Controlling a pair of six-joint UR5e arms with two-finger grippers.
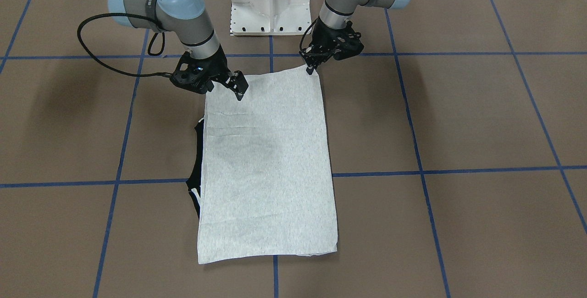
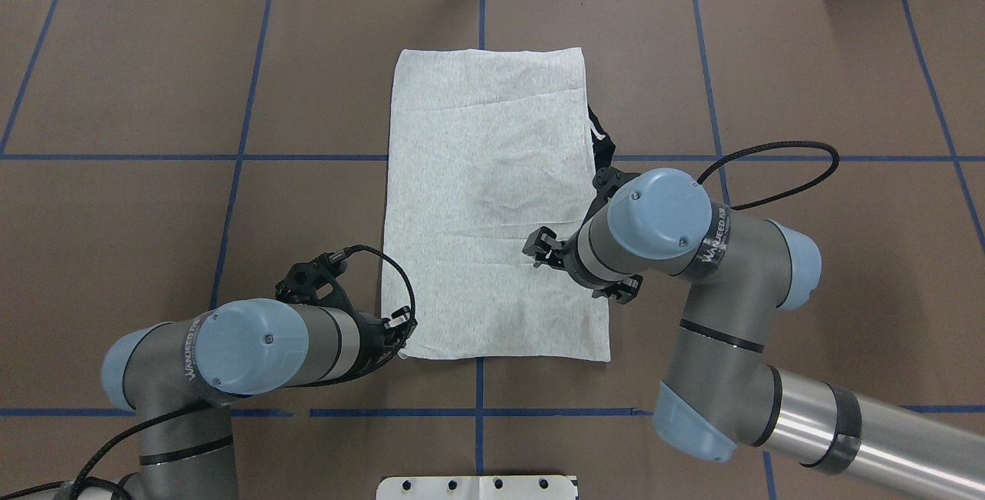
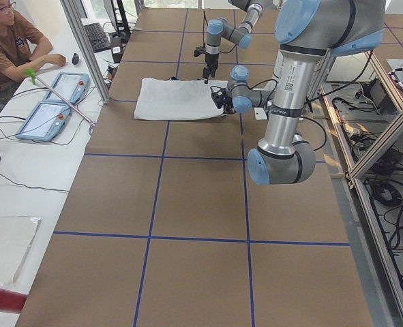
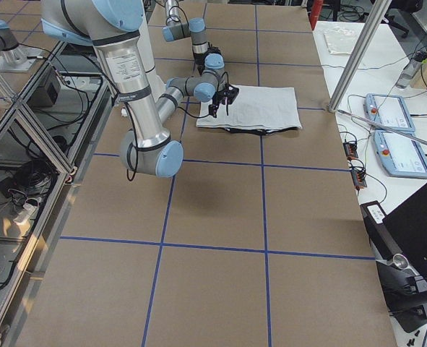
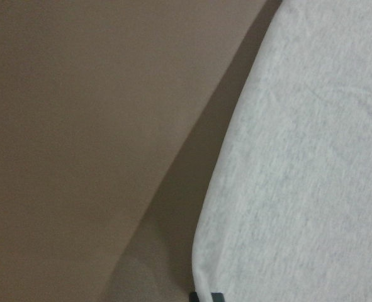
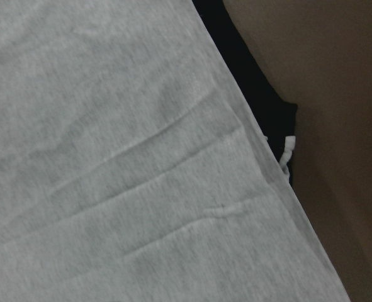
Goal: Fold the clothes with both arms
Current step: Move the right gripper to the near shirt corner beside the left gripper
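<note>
Brown paper-covered desk (image 1: 458,119) w/ blue tape grid; white pedestal base (image 1: 269,4) at the robot's edge. T-shirt (image 1: 268,160) lies flat near the desk's centre, just in front of the base, plain grey back up, already reduced to a long narrow rectangle running away from the robot. No sleeves are visible. Only the black collar (image 1: 198,151), w/ a bit of white trim, sticks out from under the long edge on the robot's right. A few shallow creases cross the end nearest the robot; the rest is smooth.

L gripper (image 1: 312,68) sits at the near corner of the shirt on the robot's left. One dark fingertip (image 5: 206,296) shows at the fabric edge in the left wrist view, and the fingers are clamped on cloth. R gripper (image 1: 236,86) is over the opposite near corner, slightly inboard, fingers apparently apart and holding nothing.

Progress (judged): side folds done, approx. halfway or more. Left to do: grip the right near corner too, carry that end over to the far end, perhaps once more, then tidy the protruding collar. Risk: layers shifting if only the top ply is taken.
</note>
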